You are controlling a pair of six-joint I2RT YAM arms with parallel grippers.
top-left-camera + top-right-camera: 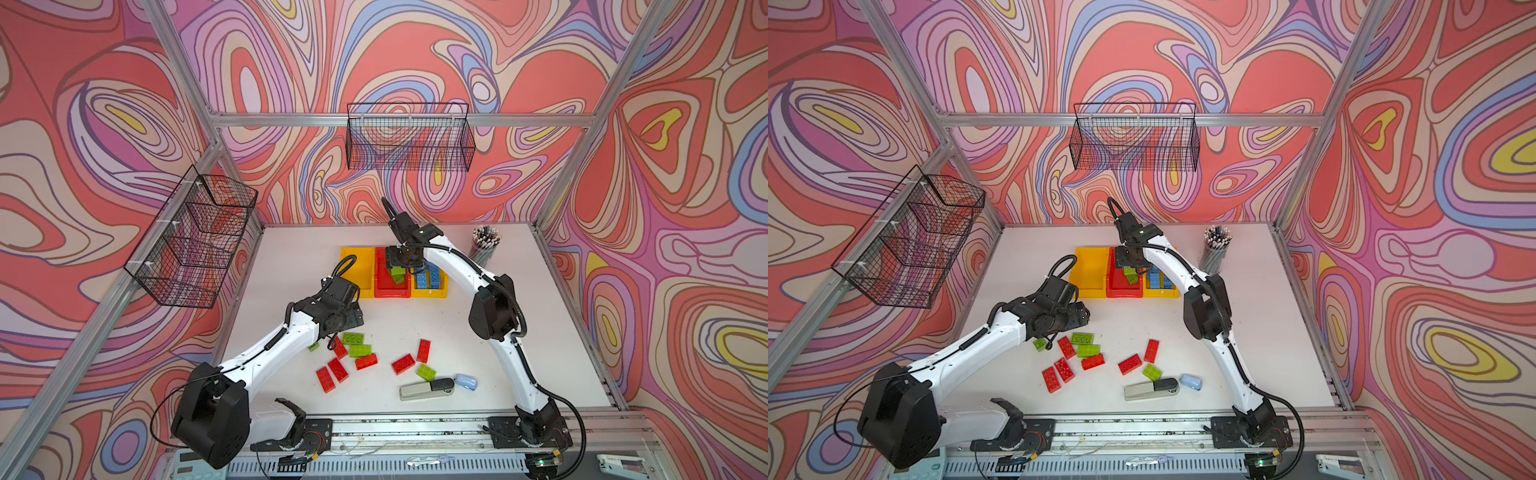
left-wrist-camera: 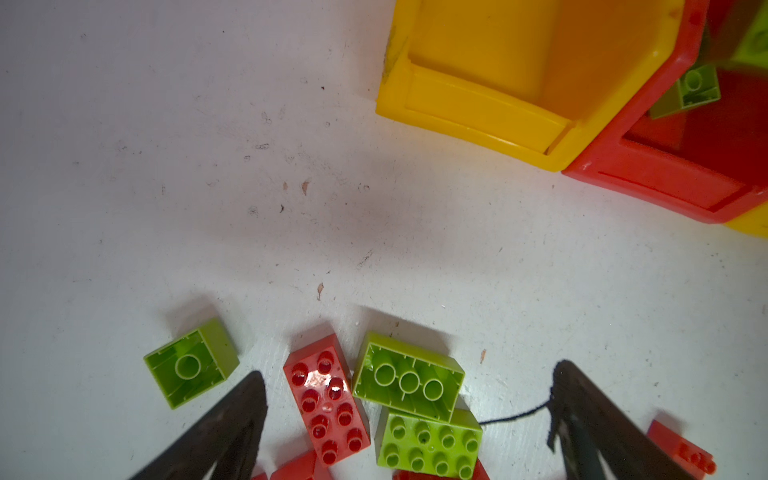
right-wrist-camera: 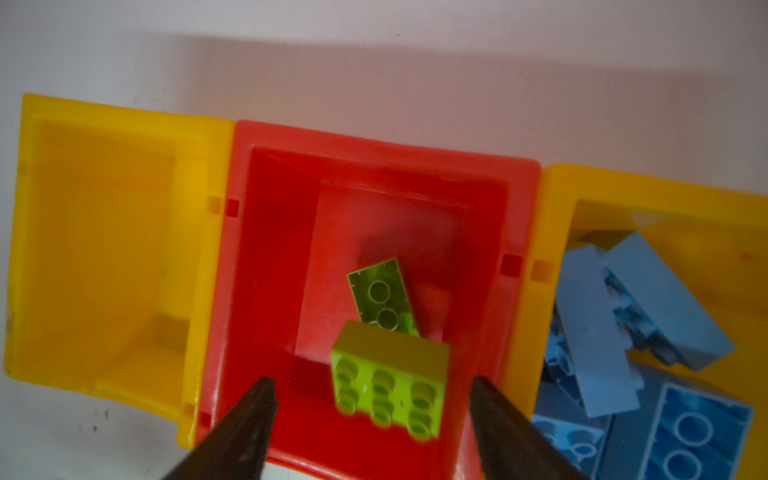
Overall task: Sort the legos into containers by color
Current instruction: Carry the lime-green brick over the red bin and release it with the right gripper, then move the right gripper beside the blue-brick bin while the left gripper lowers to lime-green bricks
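Squarely over red bin (image 3: 374,141), right claw (image 3: 372,380) (jaws apart)

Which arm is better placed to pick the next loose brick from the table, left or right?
Left. The left gripper hangs open close to a loose red studded plastic brick; the right gripper is away, open above the red plastic bin.

We see a grey-and-black stapler (image 1: 427,389) lying near the front of the white tabletop (image 1: 540,332), a small pale-blue mouse-shaped item (image 1: 466,381) just beside it. A mesh pencil cup (image 1: 484,245) stands at the back right. A long wire basket (image 1: 409,137) hangs on the back wall (image 1: 415,62), and a tiered wire basket (image 1: 195,241) hangs on the left.
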